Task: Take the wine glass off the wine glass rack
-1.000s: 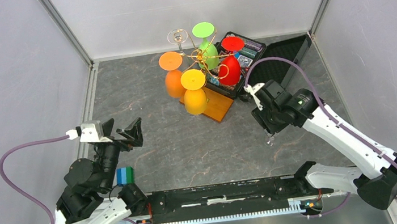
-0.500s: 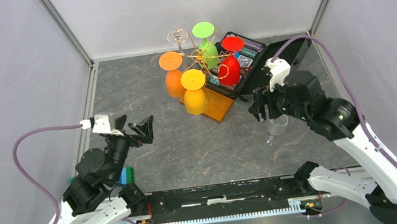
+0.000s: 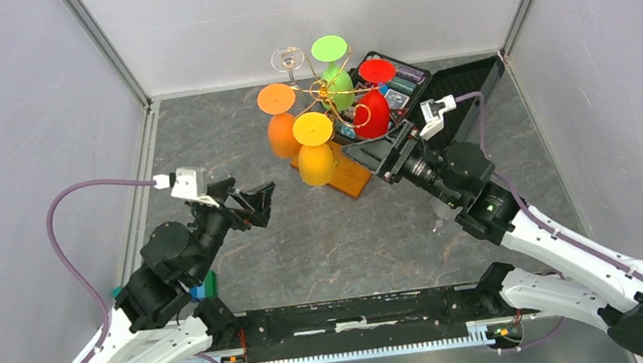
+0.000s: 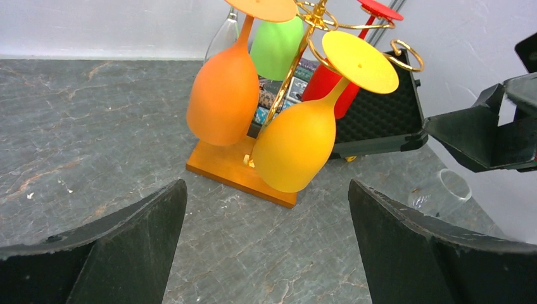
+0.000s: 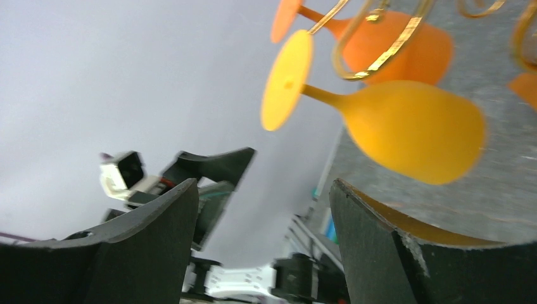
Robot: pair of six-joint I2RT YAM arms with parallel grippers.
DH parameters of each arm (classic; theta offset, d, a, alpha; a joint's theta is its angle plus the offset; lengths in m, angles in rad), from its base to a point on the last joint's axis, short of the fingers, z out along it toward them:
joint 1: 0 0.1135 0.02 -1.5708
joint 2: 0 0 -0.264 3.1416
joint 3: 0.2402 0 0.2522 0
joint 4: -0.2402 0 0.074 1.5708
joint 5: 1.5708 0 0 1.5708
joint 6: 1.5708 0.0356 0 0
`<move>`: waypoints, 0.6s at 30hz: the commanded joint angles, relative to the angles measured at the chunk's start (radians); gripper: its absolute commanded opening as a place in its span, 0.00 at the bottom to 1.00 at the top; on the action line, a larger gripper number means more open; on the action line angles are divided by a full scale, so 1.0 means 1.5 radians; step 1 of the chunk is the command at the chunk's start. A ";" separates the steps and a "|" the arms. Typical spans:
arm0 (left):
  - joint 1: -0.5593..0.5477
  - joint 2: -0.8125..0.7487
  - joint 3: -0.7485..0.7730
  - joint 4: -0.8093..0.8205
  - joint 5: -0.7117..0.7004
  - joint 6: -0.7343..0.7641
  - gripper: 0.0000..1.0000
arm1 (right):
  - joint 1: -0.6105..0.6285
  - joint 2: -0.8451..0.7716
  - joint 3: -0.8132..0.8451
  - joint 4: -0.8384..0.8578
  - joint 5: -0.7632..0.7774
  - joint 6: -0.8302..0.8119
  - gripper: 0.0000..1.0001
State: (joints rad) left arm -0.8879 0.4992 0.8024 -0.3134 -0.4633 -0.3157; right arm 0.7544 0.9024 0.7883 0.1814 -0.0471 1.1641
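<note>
Five glasses hang upside down on the wine glass rack (image 3: 324, 95): the stemmed clear glass (image 3: 288, 59) at the back, the green glass (image 3: 339, 87), the red glass (image 3: 372, 112), the orange glass (image 3: 281, 131) and the yellow glass (image 3: 315, 150) in front. The rack's wooden base (image 3: 356, 175) lies flat on the table (image 3: 306, 239), just beside the open black case (image 3: 455, 96). My right gripper (image 3: 381, 148) is close to the yellow glass on its right side, with its fingers spread wide and nothing between them. My left gripper (image 3: 245, 195) is further away, left of the rack and pointing toward it. It is also wide open and empty. One more glass (image 4: 443, 193) - a clear one - sits on the table under the right arm, and I cannot tell from here whether it is upright.
</note>
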 commanded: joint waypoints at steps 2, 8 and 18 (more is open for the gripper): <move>-0.001 -0.022 0.006 0.037 -0.023 -0.026 1.00 | 0.083 0.039 0.021 0.120 0.145 0.099 0.79; -0.001 -0.035 0.007 0.028 -0.040 -0.024 1.00 | 0.163 0.082 0.088 0.003 0.326 0.120 0.76; -0.001 -0.039 0.003 0.018 -0.052 -0.025 1.00 | 0.173 0.161 0.127 0.043 0.415 0.120 0.59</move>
State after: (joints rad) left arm -0.8879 0.4488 0.8024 -0.3058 -0.5045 -0.3222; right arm 1.0107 1.1152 0.9257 0.2207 0.4622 1.3243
